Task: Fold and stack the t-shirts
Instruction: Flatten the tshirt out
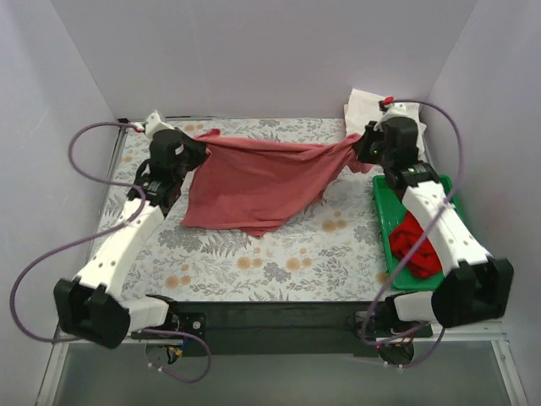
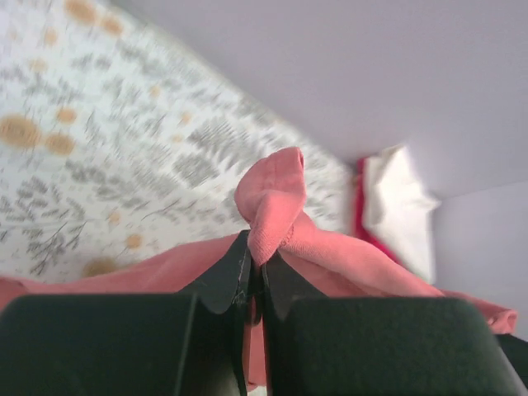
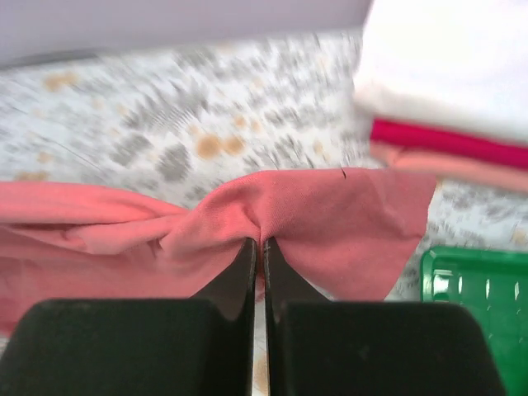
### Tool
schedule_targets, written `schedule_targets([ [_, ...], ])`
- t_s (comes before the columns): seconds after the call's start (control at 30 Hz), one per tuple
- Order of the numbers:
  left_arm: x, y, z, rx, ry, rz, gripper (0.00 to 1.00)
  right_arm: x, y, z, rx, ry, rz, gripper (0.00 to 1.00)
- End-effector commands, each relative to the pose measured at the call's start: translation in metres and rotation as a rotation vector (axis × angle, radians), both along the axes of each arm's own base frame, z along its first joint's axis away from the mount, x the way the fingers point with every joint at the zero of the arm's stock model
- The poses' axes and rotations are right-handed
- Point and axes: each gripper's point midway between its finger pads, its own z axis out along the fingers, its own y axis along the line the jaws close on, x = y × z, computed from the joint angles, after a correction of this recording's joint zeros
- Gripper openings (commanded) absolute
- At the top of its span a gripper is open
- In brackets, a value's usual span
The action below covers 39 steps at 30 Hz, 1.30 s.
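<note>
The dusty salmon-red t-shirt [image 1: 262, 179] hangs stretched between my two grippers above the far half of the table, its lower edge sagging onto the cloth. My left gripper [image 1: 199, 150] is shut on its left end; the bunched fabric [image 2: 272, 206] sticks out past the tips [image 2: 256, 247]. My right gripper [image 1: 362, 149] is shut on its right end, fabric [image 3: 330, 219] pinched at the tips [image 3: 261, 245]. A folded stack sits at the far right corner: white on top [image 1: 365, 105], crimson [image 3: 450, 140] and peach [image 3: 462, 167] below. A bright red t-shirt [image 1: 416, 245] lies crumpled in the green tray.
The green plastic tray [image 1: 385, 201] stands along the right edge, under my right arm. The table carries a floral cloth [image 1: 279, 254]. White walls close in at the back and both sides. Purple cables loop beside both arms.
</note>
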Motion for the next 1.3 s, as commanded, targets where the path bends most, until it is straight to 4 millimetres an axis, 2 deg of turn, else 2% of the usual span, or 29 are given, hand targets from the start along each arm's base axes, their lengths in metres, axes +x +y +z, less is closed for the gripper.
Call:
schedule_targets([
  [0.0, -0.044, 0.022, 0.095, -0.045, -0.250, 0.037, 0.00, -0.041, 0.004, 0.098, 0.031, -0.299, 0.100, 0.01],
  [0.03, -0.068, 0.029, 0.127, -0.065, -0.341, 0.036, 0.00, -0.053, 0.004, 0.114, 0.039, -0.340, 0.115, 0.01],
  [0.07, -0.080, 0.032, 0.147, -0.078, -0.391, 0.033, 0.00, -0.075, 0.001, 0.144, 0.052, -0.426, 0.129, 0.01],
  [0.13, -0.120, 0.039, 0.190, -0.119, -0.516, 0.011, 0.00, -0.102, 0.005, 0.174, 0.070, -0.506, 0.183, 0.01],
  [0.17, -0.138, 0.043, 0.212, -0.137, -0.578, 0.003, 0.00, -0.127, 0.003, 0.209, 0.083, -0.594, 0.203, 0.01],
  [0.23, -0.164, 0.044, 0.237, -0.153, -0.654, -0.035, 0.00, -0.152, 0.001, 0.236, 0.092, -0.655, 0.228, 0.01],
  [0.27, -0.184, 0.049, 0.253, -0.160, -0.711, -0.043, 0.00, -0.169, -0.002, 0.249, 0.091, -0.690, 0.235, 0.01],
  [0.3, -0.199, 0.051, 0.268, -0.169, -0.753, -0.056, 0.00, -0.184, -0.004, 0.271, 0.094, -0.743, 0.242, 0.01],
  [0.37, -0.224, 0.051, 0.284, -0.181, -0.810, -0.095, 0.00, -0.202, -0.008, 0.286, 0.092, -0.774, 0.242, 0.01],
  [0.4, -0.237, 0.054, 0.296, -0.191, -0.844, -0.097, 0.00, -0.215, -0.010, 0.303, 0.093, -0.817, 0.251, 0.01],
  [0.53, -0.255, 0.064, 0.313, -0.190, -0.884, -0.074, 0.00, -0.240, -0.009, 0.332, 0.089, -0.878, 0.292, 0.01],
  [0.63, -0.245, 0.071, 0.309, -0.181, -0.857, -0.018, 0.00, -0.236, -0.004, 0.338, 0.083, -0.879, 0.316, 0.01],
  [0.7, -0.233, 0.079, 0.302, -0.171, -0.829, 0.041, 0.00, -0.220, -0.002, 0.333, 0.080, -0.851, 0.310, 0.01],
  [0.73, -0.216, 0.080, 0.293, -0.159, -0.788, 0.073, 0.00, -0.212, -0.001, 0.330, 0.079, -0.842, 0.303, 0.01],
  [0.77, -0.204, 0.082, 0.282, -0.146, -0.752, 0.104, 0.00, -0.193, 0.002, 0.315, 0.074, -0.796, 0.298, 0.01],
  [0.8, -0.189, 0.097, 0.270, -0.133, -0.711, 0.212, 0.00, -0.180, 0.003, 0.307, 0.073, -0.774, 0.285, 0.01],
  [0.83, -0.166, 0.099, 0.253, -0.112, -0.647, 0.265, 0.00, -0.169, 0.004, 0.305, 0.073, -0.781, 0.278, 0.01],
  [0.87, -0.145, 0.104, 0.230, -0.076, -0.581, 0.323, 0.00, -0.142, 0.010, 0.276, 0.068, -0.706, 0.277, 0.01],
  [0.9, -0.131, 0.117, 0.214, -0.044, -0.533, 0.425, 0.00, -0.127, 0.012, 0.265, 0.065, -0.683, 0.269, 0.01],
  [0.93, -0.115, 0.119, 0.195, -0.013, -0.482, 0.461, 0.00, -0.112, 0.015, 0.250, 0.066, -0.649, 0.264, 0.01],
  [0.97, -0.079, 0.114, 0.159, 0.060, -0.385, 0.480, 0.00, -0.083, 0.020, 0.222, 0.062, -0.586, 0.255, 0.01],
  [1.03, -0.041, 0.110, 0.115, 0.124, -0.277, 0.490, 0.00, -0.053, 0.023, 0.186, 0.060, -0.511, 0.235, 0.01],
  [1.07, -0.009, 0.117, 0.077, 0.168, -0.185, 0.496, 0.00, -0.027, 0.029, 0.158, 0.055, -0.459, 0.231, 0.01],
  [1.1, 0.011, 0.118, 0.048, 0.171, -0.117, 0.475, 0.02, -0.011, 0.032, 0.135, 0.043, -0.423, 0.231, 0.01],
  [1.13, 0.028, 0.111, 0.023, 0.156, -0.059, 0.407, 0.13, 0.002, 0.035, 0.118, 0.033, -0.395, 0.235, 0.01],
  [1.17, 0.044, 0.125, 0.004, 0.155, -0.030, 0.418, 0.47, 0.027, 0.041, 0.074, 0.014, -0.307, 0.246, 0.01],
  [1.2, 0.068, 0.131, -0.051, 0.175, 0.090, 0.428, 0.71, 0.041, 0.047, 0.062, 0.002, -0.295, 0.270, 0.10],
  [1.23, 0.081, 0.137, -0.068, 0.173, 0.128, 0.435, 0.88, 0.054, 0.050, 0.046, -0.017, -0.268, 0.289, 0.31],
  [1.27, 0.088, 0.131, -0.100, 0.148, 0.232, 0.368, 0.90, 0.074, 0.057, -0.001, -0.032, -0.172, 0.320, 0.57],
])
